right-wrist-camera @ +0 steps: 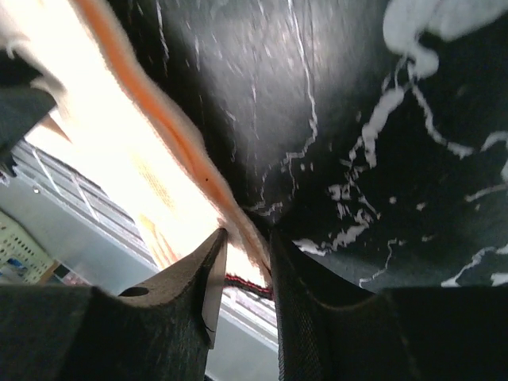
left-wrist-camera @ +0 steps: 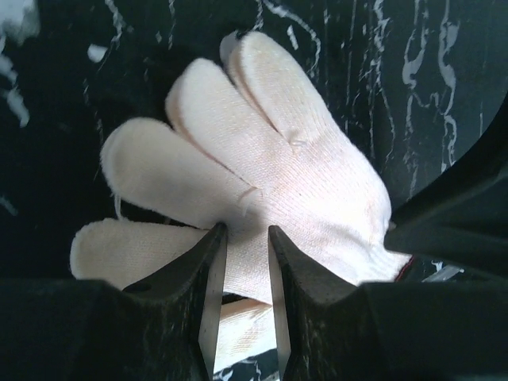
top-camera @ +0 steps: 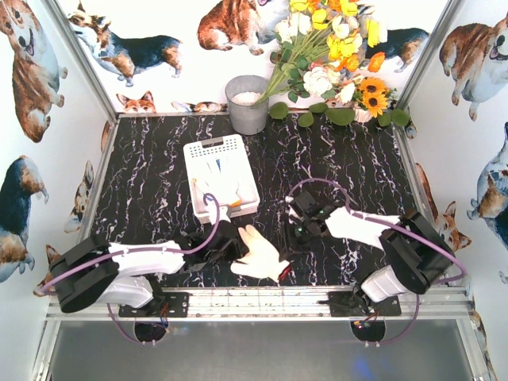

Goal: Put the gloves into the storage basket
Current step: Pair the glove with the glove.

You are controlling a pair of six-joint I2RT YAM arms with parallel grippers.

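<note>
Top external view puts a cream glove [top-camera: 258, 255] on the black marbled table [top-camera: 357, 175] near its front edge, between the two arms, with its fingers spread toward the left and a strip of red trim at its cuff end. The left gripper [top-camera: 230, 249] meets it from the left; in the left wrist view the left gripper [left-wrist-camera: 244, 234] has its fingers drawn close together over the cream glove [left-wrist-camera: 278, 159] at the palm, pale knit filling the narrow gap, so it pinches the fabric. In the right wrist view the right gripper [right-wrist-camera: 248, 238] likewise stands nearly closed on the edge of the cream glove [right-wrist-camera: 119, 159], whose orange stripe and red trim run into the slit between the fingers. Seen from above, the right gripper [top-camera: 295, 238] sits just right of the glove. Behind lies the storage basket [top-camera: 214, 147], with other gloves [top-camera: 221, 186] inside. Farther back stand a grey bucket [top-camera: 248, 103] and flowers [top-camera: 333, 48].
</note>
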